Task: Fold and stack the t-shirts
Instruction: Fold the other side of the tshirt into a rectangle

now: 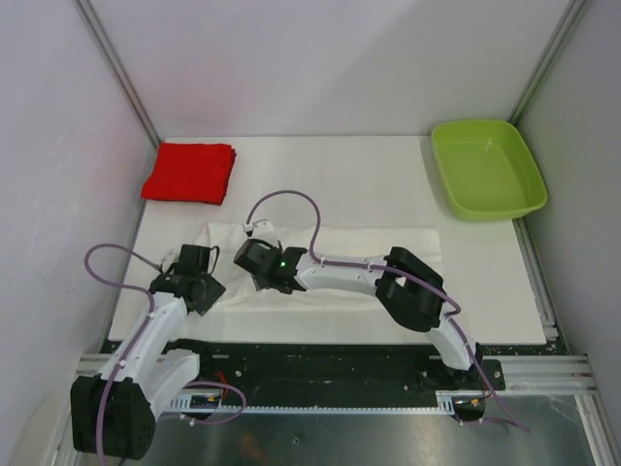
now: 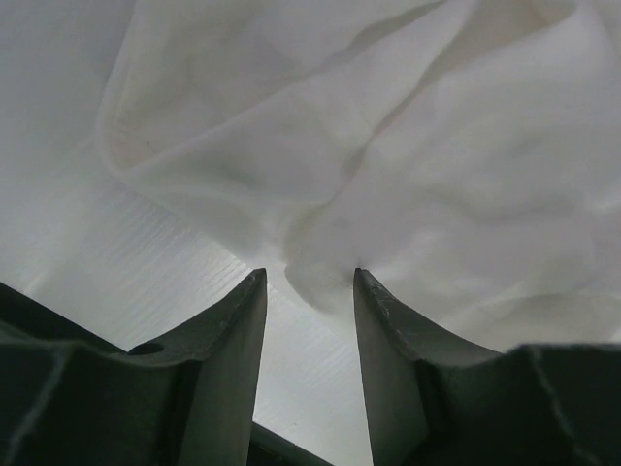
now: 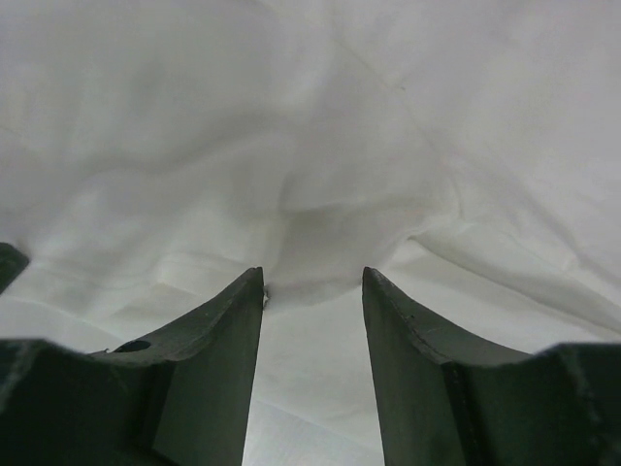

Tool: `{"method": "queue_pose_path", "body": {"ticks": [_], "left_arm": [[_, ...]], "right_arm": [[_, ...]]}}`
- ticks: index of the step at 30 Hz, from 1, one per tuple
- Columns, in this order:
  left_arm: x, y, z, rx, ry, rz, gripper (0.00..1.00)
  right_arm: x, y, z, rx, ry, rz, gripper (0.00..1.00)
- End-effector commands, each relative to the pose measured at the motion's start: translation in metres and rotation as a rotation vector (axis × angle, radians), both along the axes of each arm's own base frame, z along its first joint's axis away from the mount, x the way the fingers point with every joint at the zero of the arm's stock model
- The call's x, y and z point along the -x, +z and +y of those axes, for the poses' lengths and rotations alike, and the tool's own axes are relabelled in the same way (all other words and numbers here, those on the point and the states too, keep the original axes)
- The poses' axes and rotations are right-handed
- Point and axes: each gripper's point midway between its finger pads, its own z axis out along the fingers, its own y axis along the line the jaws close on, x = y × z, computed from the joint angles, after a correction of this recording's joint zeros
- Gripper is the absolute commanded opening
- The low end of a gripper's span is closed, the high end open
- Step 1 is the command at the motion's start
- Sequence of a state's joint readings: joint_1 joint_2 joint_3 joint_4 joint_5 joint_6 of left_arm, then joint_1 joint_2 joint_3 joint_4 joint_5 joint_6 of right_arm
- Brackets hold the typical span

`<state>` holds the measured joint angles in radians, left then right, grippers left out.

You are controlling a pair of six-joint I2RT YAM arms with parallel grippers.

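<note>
Left wrist: left pincer [image 2: 309, 280] parted at edge of white t-shirt [image 2: 408, 146]; right pincer [image 3: 312, 280] likewise parted, gripping nothing; red t-shirt [image 1: 189, 173] folded.

**No legible writing in any view**

No text, label, brand, number or sign can be read in the overhead view or in either wrist view. The red t-shirt [image 1: 189, 173], the white t-shirt [image 1: 369, 243] and the lime-green tray [image 1: 487, 168] show only plain colour. Both wrist views show only unmarked white cloth and dark finger surfaces. A small component [image 1: 207, 393] on the frame at the near edge of the tabletop is too small for any marking on it to be made out.
</note>
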<state>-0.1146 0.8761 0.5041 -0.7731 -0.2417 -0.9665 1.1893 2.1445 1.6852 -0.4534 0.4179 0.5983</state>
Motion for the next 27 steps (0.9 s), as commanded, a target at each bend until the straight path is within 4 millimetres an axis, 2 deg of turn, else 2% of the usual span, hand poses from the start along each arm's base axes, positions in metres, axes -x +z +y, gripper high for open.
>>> {"method": "queue_pose_path", "body": {"ticks": [1, 4, 9, 14, 20, 27], "left_arm": [[0.002, -0.01, 0.004, -0.004, 0.054, 0.014, 0.45], [0.003, -0.014, 0.003, 0.005, 0.05, 0.015, 0.44], [0.002, -0.015, 0.0, 0.017, 0.044, 0.005, 0.38], [0.001, -0.014, -0.001, 0.023, 0.036, -0.005, 0.25], [-0.006, -0.001, -0.005, 0.04, 0.012, -0.052, 0.02], [-0.005, 0.01, -0.011, 0.083, 0.014, -0.091, 0.0]], "right_arm": [[-0.005, -0.001, -0.008, 0.045, -0.061, -0.018, 0.47], [-0.004, -0.001, -0.012, 0.048, -0.077, -0.018, 0.39], [-0.004, 0.001, -0.017, 0.041, -0.09, -0.018, 0.19], [-0.002, 0.002, -0.02, 0.042, -0.099, -0.011, 0.02], [0.0, 0.006, -0.025, 0.039, -0.106, -0.01, 0.0], [0.001, 0.012, -0.038, 0.051, -0.13, -0.017, 0.0]]}}
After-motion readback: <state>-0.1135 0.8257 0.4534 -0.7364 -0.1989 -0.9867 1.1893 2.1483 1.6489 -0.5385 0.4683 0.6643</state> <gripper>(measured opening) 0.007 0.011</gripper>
